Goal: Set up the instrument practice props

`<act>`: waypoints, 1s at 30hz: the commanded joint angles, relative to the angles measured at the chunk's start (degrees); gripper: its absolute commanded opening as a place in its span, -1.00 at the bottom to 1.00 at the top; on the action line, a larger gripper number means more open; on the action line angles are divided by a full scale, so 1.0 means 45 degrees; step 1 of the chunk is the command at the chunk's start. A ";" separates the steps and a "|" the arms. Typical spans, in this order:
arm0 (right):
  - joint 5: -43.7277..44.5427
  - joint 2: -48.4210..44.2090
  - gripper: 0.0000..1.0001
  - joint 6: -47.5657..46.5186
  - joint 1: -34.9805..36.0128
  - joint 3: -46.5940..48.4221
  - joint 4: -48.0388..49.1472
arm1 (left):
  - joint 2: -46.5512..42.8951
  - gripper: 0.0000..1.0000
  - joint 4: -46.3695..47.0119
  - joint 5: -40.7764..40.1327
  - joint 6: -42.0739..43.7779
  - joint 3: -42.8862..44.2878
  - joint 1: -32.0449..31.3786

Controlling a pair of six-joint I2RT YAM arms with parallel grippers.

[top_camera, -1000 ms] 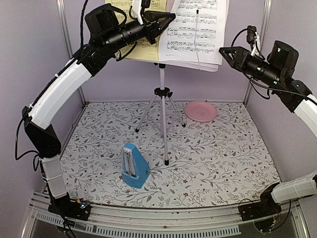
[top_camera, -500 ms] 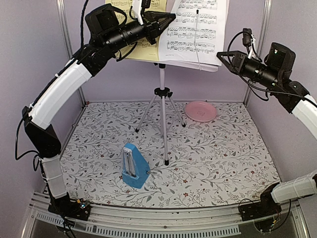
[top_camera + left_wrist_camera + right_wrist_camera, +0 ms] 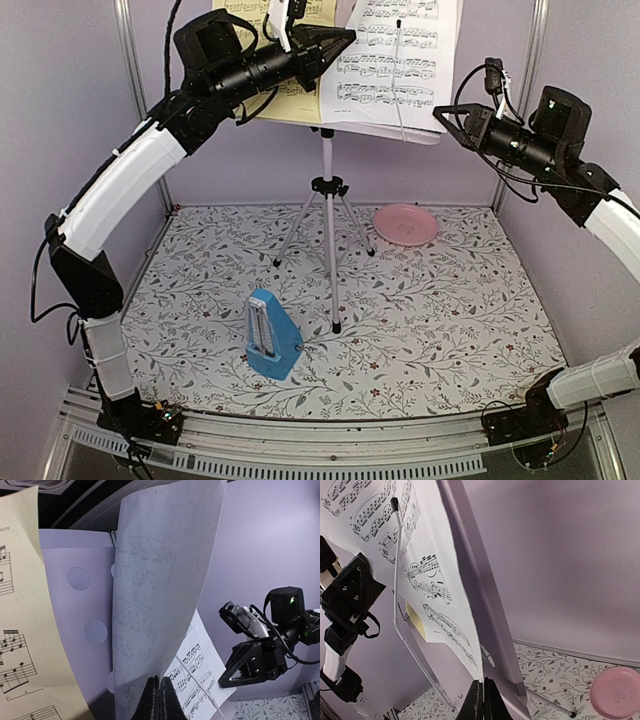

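The music stand (image 3: 328, 186), its top cut off above, carries the white sheet (image 3: 395, 60). The left gripper (image 3: 348, 33) pinches the sheet's left edge, and the right gripper (image 3: 438, 112) pinches its lower right corner. The metronome (image 3: 272, 335) stands before the stand on a floral table (image 3: 450, 320), with a lilac wall (image 3: 230, 165) behind.

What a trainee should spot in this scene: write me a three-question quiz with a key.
1. True or false: the blue metronome stands upright on the table, apart from the pink plate.
2. The left gripper is pinching which sheet? A) yellow B) white C) neither
3. Which arm's gripper is nearer the pink plate?

Key: 1 true. 2 B, the white sheet. 3 the right gripper.
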 commanded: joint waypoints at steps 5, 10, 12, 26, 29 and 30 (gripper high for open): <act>0.0389 0.0140 -1.00 0.0303 0.0005 0.0223 0.0293 | -0.0200 -0.96 0.0419 -0.0082 -0.0011 -0.0557 -0.0127; 0.0434 0.0005 -1.00 0.0325 0.0005 0.0047 0.0214 | -0.0340 -0.89 0.0365 -0.0296 -0.0040 -0.0771 -0.0125; 0.0481 -0.0101 -1.00 0.0326 0.0005 -0.0052 0.0197 | -0.0399 -0.86 0.0367 -0.0428 -0.0038 -0.0884 -0.0127; 0.0499 -0.0296 -1.00 0.0325 0.0005 -0.0360 0.0151 | -0.0789 -0.47 0.0361 -0.1531 0.0465 -0.1069 -0.0036; 0.0493 -0.0332 -1.00 0.0326 0.0005 -0.0417 0.0166 | -0.0859 -0.47 0.0232 -0.1576 0.0490 -0.1112 -0.0012; 0.0493 -0.0361 -1.00 0.0326 0.0005 -0.0446 0.0175 | -0.0896 -0.47 0.0217 -0.1603 0.0493 -0.1150 -0.0002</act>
